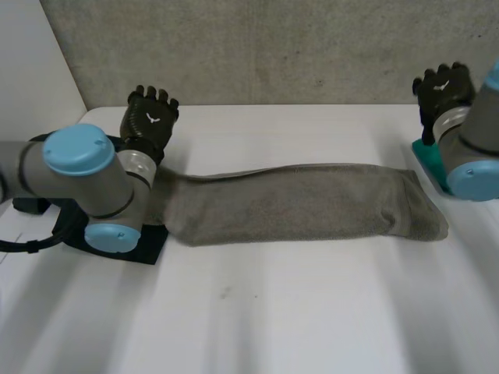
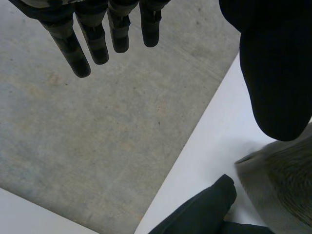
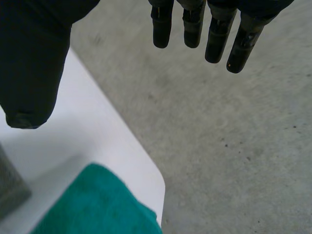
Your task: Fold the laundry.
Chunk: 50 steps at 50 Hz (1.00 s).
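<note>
A long grey folded towel lies flat across the middle of the white table [image 1: 312, 312], a hemmed end toward the right. My left hand [image 1: 150, 117] is lifted off the table behind the towel's left end, open, with straight fingers [image 2: 92, 39] that hold nothing. The towel's left end [image 2: 287, 180] lies below the thumb in the left wrist view. My right hand [image 1: 443, 89] is raised at the far right, beyond the towel's right end, and is open and empty too, with its fingers [image 3: 195, 24] straight. A grey edge of the towel [image 3: 9, 190] lies beneath its thumb.
A teal cloth [image 1: 426, 157] lies at the table's right edge under my right arm, seen also as a teal cloth [image 3: 97, 204] by the table corner. A dark cloth [image 1: 140, 248] lies under my left arm, shown as a dark cloth [image 2: 204, 209]. A concrete wall [image 1: 273, 47] stands behind.
</note>
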Motion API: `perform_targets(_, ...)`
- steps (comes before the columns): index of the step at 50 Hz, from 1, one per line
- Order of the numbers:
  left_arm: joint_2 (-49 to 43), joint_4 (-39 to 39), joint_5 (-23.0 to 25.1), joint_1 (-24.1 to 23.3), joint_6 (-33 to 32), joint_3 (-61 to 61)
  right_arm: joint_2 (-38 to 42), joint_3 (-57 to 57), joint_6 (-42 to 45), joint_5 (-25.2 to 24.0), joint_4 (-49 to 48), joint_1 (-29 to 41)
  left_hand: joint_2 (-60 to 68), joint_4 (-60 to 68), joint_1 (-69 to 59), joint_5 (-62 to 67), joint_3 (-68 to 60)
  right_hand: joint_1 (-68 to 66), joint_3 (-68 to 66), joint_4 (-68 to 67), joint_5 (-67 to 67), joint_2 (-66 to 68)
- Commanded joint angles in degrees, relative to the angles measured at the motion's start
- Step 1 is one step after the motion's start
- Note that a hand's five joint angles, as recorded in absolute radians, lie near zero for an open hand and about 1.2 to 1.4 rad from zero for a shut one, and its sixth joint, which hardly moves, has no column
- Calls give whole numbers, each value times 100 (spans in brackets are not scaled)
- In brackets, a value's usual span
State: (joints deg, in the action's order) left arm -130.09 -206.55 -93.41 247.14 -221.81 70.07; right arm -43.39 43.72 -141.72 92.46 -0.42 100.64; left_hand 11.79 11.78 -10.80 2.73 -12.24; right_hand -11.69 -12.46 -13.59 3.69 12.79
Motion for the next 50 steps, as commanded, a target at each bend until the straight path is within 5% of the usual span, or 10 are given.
perform_targets(1,976,290,59,9,603,1139,-1355,1742,-426,-553,576,-202,-179,-178,80,-273,224,169,246,359,-369,-279)
perform_targets(8,1785,730,533,18,1648,2255,-1761,3079,-426,-958,1386,-659,-179,-178,80,-273,224,169,246,359,-369,-279)
perform_targets(13,1979,756,815,18,2124,2722,-1761,3879,-479,-1502,897,-940,-174,-173,76,-269,219,-73,3,117,-127,-37)
perform_targets(20,1961,765,833,18,2150,2889,-1340,4109,-523,-1565,-10,-1082,-179,-178,80,-273,224,-343,-267,-153,143,233)
perform_targets(23,1935,765,833,27,2150,2889,-1041,4022,-576,-1556,-204,-1082,-179,-178,80,-273,224,-1248,-1172,-1058,1048,1138)
perform_targets(27,1917,765,816,36,2150,2889,-751,3820,-620,-1495,-248,-1090,-179,-178,80,-273,224,-4792,-4716,-4602,4592,4682)
perform_targets(28,1917,765,815,36,2150,2889,-689,3732,-620,-1355,-266,-1090,-179,-178,80,-273,224,-6810,-6734,-6620,6611,6701)
perform_targets(39,2180,800,798,141,2150,2916,-1558,3916,-225,-1046,-565,-1828,-179,-178,80,-273,224,-6831,-6754,-6641,6631,6721)
perform_targets(50,2568,827,859,457,2177,3249,-1796,3828,2086,-1055,-626,-2778,-179,-178,80,-273,224,-6831,-6754,-6641,6631,6721)
